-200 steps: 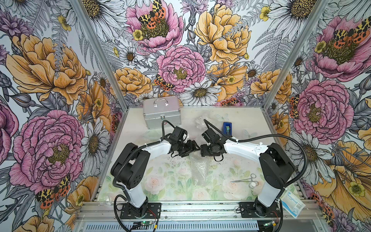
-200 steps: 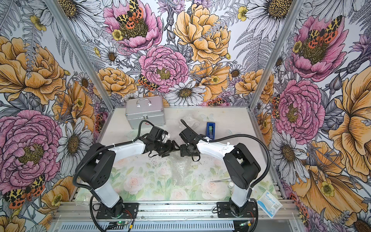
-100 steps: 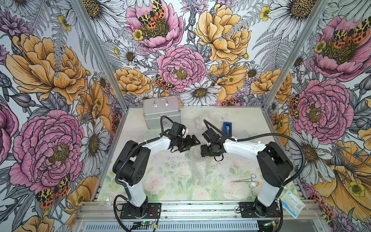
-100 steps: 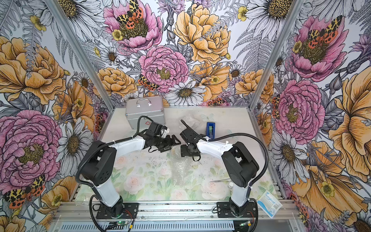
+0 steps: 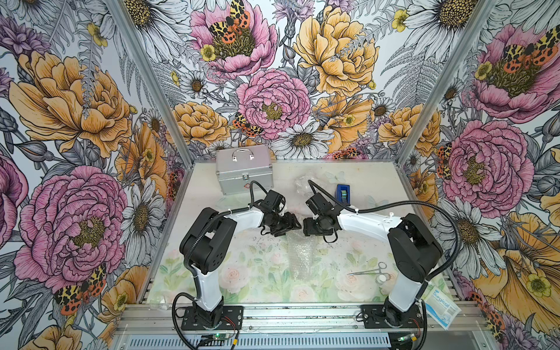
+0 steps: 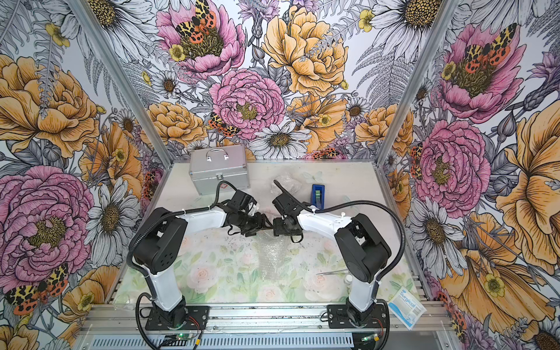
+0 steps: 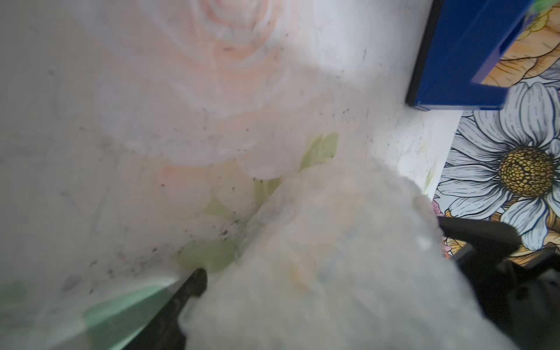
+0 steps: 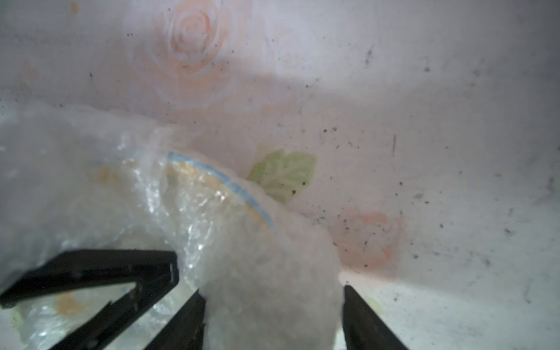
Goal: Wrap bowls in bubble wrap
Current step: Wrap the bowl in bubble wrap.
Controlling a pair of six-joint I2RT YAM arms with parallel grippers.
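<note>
Right gripper (image 8: 272,291): I'm clamping its jaws on the bubble wrap (image 8: 266,257) covering a bowl (image 8: 224,185).
Left gripper (image 5: 293,225): I'm not seeing its jaws clearly, so I cannot tell.
Bowl: sitting mid-tabletop (image 5: 242,269), between the grippers.

Case (image 5: 244,172) and tape dispenser (image 5: 342,194) block the rear; forceps (image 5: 366,271) lie front-right.

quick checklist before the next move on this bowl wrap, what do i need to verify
1. right gripper clamps the wrapped bowl: ok, a finger on each side.
2. bubble wrap covers the whole bowl: cannot tell, blurred.
3. left gripper holds the wrap: cannot tell.
4. tape dispenser apart from both grippers: ok.
5. spare sheet lies flat in front of the grippers: ok.
</note>
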